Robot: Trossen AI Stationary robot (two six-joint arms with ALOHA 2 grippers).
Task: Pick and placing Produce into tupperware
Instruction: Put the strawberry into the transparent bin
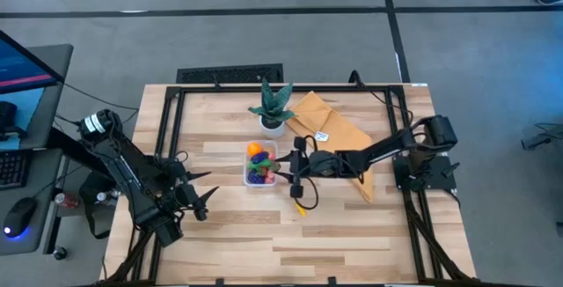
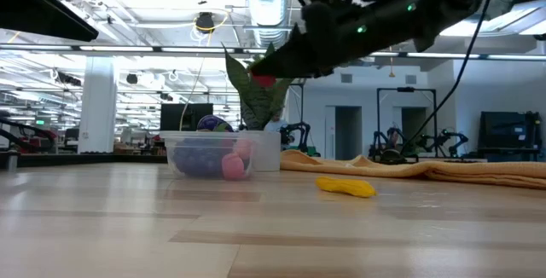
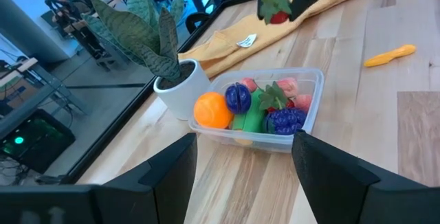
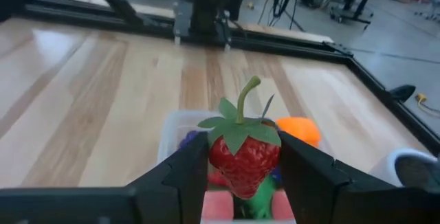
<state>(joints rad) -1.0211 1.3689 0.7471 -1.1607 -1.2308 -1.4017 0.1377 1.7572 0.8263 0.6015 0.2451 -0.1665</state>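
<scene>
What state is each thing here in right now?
Right gripper: fingers shut on the strawberry, above the tupperware.
Left gripper: fingers open, empty, away from the tupperware.
Tupperware: lidless, partly filled with produce.
Yellow piece: lying loose on the table.
Plant: upright in its pot.

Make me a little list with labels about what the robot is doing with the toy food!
right gripper: shut on strawberry, held above the tupperware
left gripper: open, waiting off to the side, holding nothing
inside tupperware: orange, purple fruit, green and pink pieces
left on table: yellow piece
nearby: potted plant, mustard cloth
</scene>
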